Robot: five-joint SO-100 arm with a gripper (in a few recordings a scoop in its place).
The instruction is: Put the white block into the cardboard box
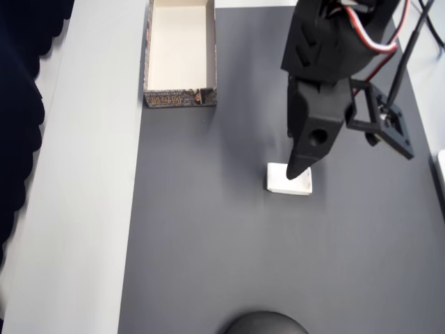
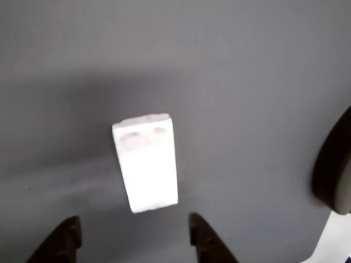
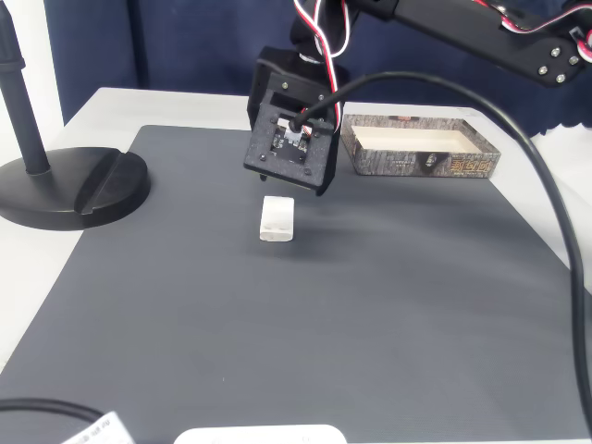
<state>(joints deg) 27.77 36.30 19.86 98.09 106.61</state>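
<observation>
The black two-finger end effector (image 2: 131,238) hangs spread above the dark grey mat of the worktop (image 1: 222,264), holding nothing. In the wrist view the small flat white rectangular block (image 2: 147,163) lies just ahead of the fingertips, roughly centred between them but slightly skewed to their line. That skew is the risk: on descent one fingertip could strike the block's top or nudge a corner, spinning it aside. The shallow lidless cardboard box with cream interior (image 1: 181,97) stands well apart from the block, at the mat's edge.
</observation>
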